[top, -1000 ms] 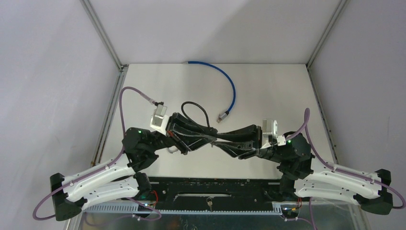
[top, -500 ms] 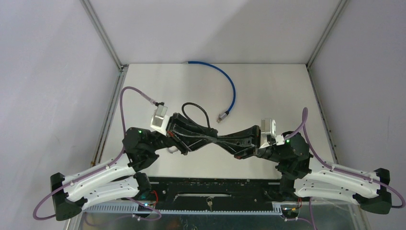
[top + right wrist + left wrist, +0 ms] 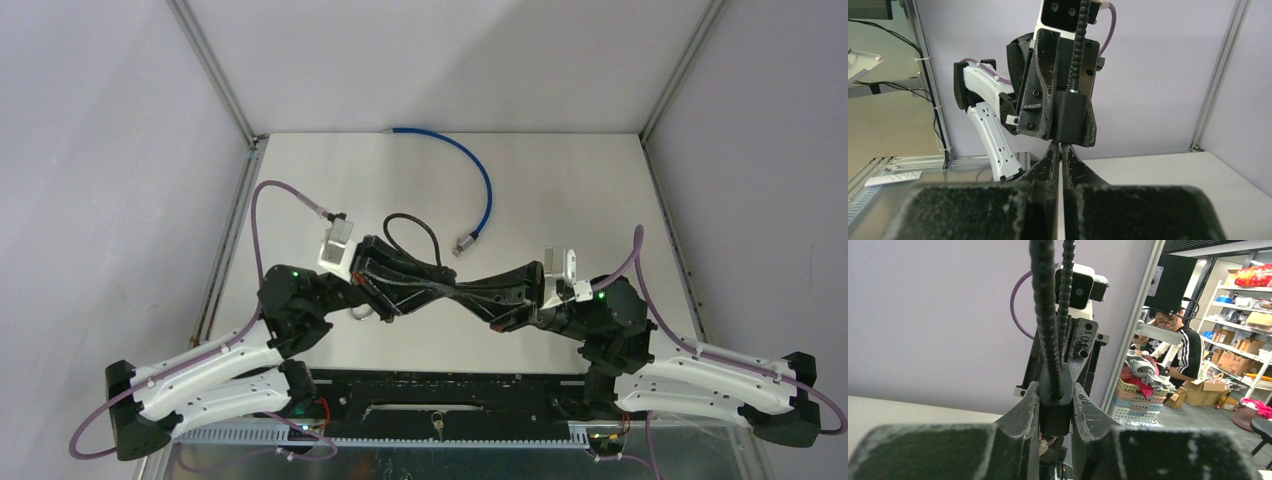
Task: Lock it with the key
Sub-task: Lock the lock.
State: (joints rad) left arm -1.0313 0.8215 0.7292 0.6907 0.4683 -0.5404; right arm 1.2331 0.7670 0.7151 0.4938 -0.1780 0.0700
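Observation:
My left gripper [image 3: 432,285] is shut on the black lock body [image 3: 1055,412] of a black cable lock. Its ribbed cable [image 3: 1048,315] runs up from the body and loops over the table [image 3: 410,232]. My right gripper [image 3: 478,297] meets it at mid-table, its fingers [image 3: 1050,160] pressed together with their tips against the underside of the lock body [image 3: 1073,120]. The key is almost hidden between them. Only a silvery bit [image 3: 1044,444] shows under the lock in the left wrist view.
A blue cable [image 3: 486,185] with a plug end [image 3: 465,240] curves across the far half of the table. Metal frame posts [image 3: 215,70] stand at the back corners. A black rail [image 3: 440,385] runs along the near edge between the arm bases.
The right gripper has shifted slightly. The right gripper has closed; the left grip is unchanged.

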